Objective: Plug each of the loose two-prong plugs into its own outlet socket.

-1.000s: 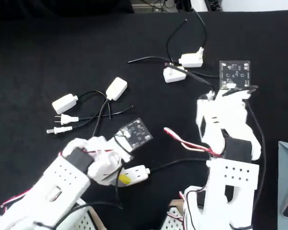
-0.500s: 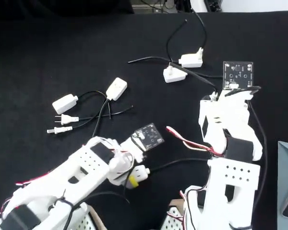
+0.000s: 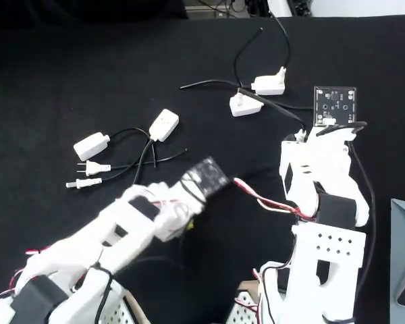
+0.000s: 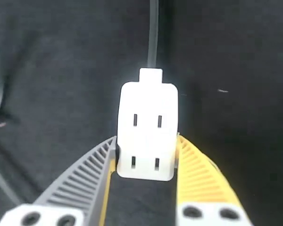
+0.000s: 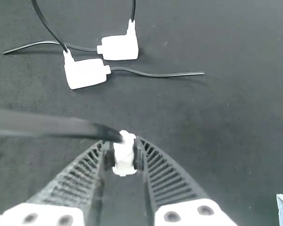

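Left gripper (image 4: 146, 146) is pinching a white outlet socket (image 4: 149, 113) by its two sides, slotted face toward the wrist camera, and a black cord (image 4: 153, 33) runs straight away from the socket's far end. Right gripper (image 5: 124, 153) is clamped on a small white plug (image 5: 124, 160), with a black cable (image 5: 47, 125) leaving the plug to one side. Farther ahead of the right gripper, on the black table (image 5: 226, 117), lie a white corded block (image 5: 86, 73) and, just past it, a second white corded block (image 5: 118, 47).
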Available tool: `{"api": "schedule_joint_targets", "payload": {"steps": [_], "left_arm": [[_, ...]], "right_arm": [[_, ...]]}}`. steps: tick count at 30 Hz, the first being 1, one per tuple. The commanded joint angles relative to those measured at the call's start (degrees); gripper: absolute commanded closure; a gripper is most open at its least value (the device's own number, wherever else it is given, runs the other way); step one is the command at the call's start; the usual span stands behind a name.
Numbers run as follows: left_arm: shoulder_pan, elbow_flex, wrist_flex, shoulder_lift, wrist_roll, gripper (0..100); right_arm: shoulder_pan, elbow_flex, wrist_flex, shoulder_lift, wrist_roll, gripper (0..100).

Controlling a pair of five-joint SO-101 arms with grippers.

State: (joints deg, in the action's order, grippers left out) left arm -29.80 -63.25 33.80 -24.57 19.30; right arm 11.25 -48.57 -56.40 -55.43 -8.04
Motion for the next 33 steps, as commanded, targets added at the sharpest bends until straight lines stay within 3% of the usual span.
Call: {"api": "schedule_joint_targets", "payload": {"steps": [1, 7, 11, 17, 23, 28, 33], "left_arm": [[5.1, 5.3, -1.7, 0.9, -0.4, 95], [6.6, 5.5, -1.4, 2.6, -0.8, 73], [6.9, 5.8, 1.1, 0.4, -0.4, 73], [8.7, 8.7, 14.0, -9.8, -0.7, 73], [21.1, 8.3, 22.9, -24.5, -0.8, 73], [31.8, 3.5, 23.6, -37.4, -3.9, 73], [36.0, -3.9, 23.7, -47.9, -7.3, 73]], "right_arm": [[0.4, 0.1, 0.0, -0.2, -0.4, 98.6], [0.3, 0.1, 0.0, -0.2, -0.4, 98.6], [0.3, 0.1, 0.0, -0.1, -0.4, 98.6], [-2.8, -1.0, 0.4, 0.0, -0.4, 98.5], [-7.2, -1.5, 0.4, 0.2, -1.8, 98.5], [-13.8, -3.5, 0.4, 0.2, -1.9, 98.5], [-21.5, -5.1, 0.4, 0.2, -2.0, 98.5]]}}
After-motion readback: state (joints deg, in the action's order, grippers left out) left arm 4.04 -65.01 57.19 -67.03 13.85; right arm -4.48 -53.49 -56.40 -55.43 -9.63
